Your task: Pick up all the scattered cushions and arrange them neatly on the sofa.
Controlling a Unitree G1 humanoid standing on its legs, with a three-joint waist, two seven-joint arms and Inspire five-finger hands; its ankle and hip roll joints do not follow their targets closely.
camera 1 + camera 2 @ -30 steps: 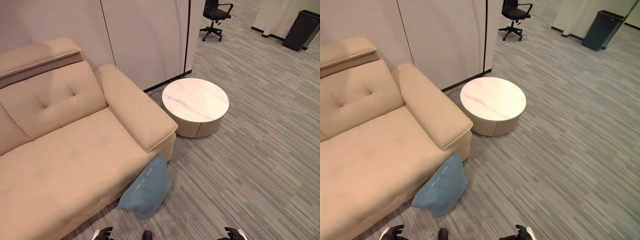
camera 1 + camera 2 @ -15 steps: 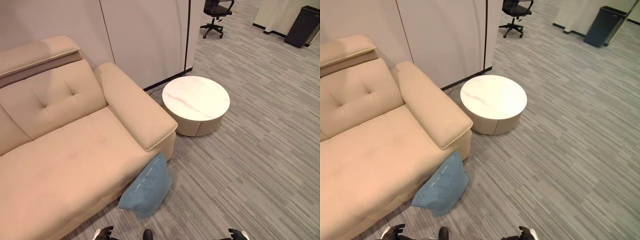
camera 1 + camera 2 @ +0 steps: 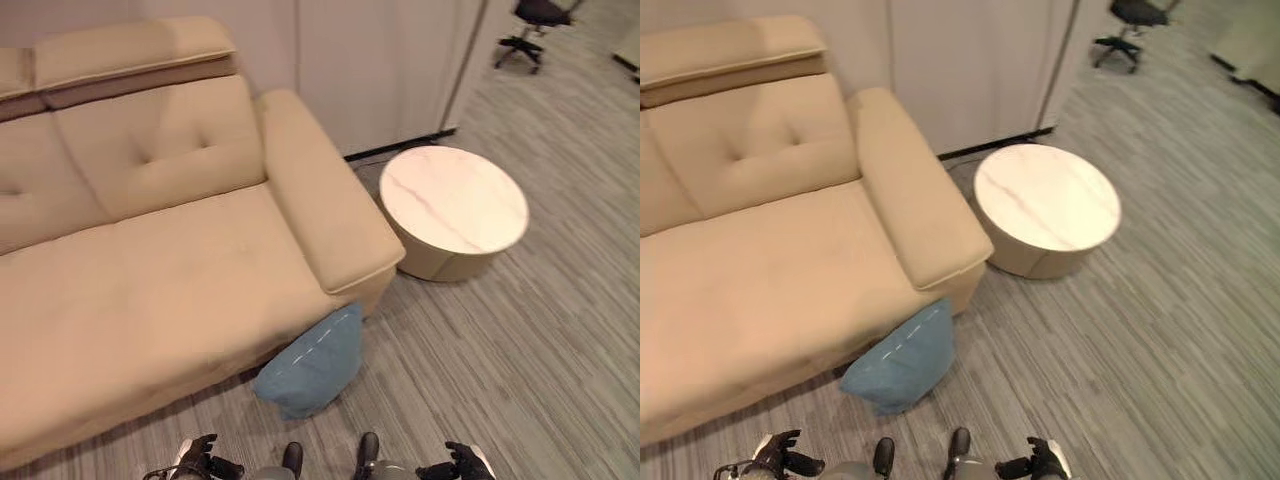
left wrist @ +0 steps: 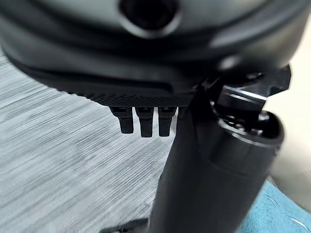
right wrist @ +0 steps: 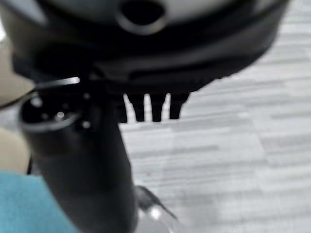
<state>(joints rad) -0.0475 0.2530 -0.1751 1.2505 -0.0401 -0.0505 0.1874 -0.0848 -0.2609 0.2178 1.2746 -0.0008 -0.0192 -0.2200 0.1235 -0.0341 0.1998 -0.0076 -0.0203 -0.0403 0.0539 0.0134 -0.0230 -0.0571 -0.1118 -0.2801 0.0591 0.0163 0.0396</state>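
While my left hand [image 3: 197, 459] and right hand [image 3: 462, 462] hung low with fingers relaxed, holding nothing, the blue cushion [image 3: 312, 362] leaned on the floor against the beige sofa [image 3: 150, 280]. I judged it soft and light, best pinched at its upper corner.

Head stereo pair looking steeply down from above, both eyes sharing the sofa [image 3: 150, 270], blue cushion [image 3: 312, 365] and round table [image 3: 1047, 208], each wrist camera very close behind its own hand, facing the carpet [image 4: 53, 160]
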